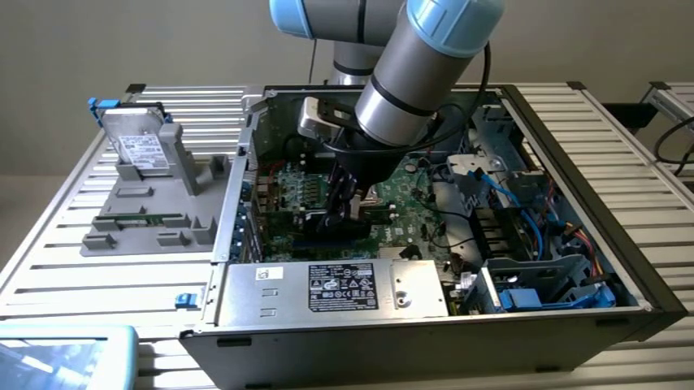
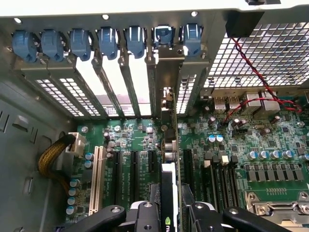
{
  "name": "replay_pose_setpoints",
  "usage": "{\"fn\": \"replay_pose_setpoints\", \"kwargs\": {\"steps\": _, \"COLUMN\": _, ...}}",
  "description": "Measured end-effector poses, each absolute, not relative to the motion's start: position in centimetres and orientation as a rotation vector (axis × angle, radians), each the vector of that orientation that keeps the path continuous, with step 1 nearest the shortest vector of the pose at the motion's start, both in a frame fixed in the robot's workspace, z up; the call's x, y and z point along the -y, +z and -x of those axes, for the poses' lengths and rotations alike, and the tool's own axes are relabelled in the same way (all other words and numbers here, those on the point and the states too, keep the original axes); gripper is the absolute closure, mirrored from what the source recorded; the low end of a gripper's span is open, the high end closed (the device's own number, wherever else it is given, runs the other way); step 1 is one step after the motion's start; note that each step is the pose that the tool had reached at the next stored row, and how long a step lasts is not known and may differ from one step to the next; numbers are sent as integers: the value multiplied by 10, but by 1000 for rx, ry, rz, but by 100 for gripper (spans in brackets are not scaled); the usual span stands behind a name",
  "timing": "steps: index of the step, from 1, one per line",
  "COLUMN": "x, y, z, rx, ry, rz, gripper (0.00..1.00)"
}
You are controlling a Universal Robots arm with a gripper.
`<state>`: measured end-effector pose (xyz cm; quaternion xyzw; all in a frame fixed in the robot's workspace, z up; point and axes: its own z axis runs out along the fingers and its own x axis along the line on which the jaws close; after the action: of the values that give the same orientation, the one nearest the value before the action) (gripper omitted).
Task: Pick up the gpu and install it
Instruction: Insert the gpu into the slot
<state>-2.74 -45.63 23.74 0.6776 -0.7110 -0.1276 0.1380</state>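
Wrist view: black gripper clamps the thin gpu edge-on over the green motherboard with long black slots.

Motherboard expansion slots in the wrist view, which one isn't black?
The long white slot, outermost toward the grey case wall, beside the braided yellow cable bundle. The other slots are all black.
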Motion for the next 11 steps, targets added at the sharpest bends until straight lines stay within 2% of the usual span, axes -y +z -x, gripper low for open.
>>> {"fn": "replay_pose_setpoints", "kwargs": {"steps": 11, "x": 456, "y": 237, "z": 27, "rx": 2055, "ry": -362, "rz": -1956, "gripper": 72}}
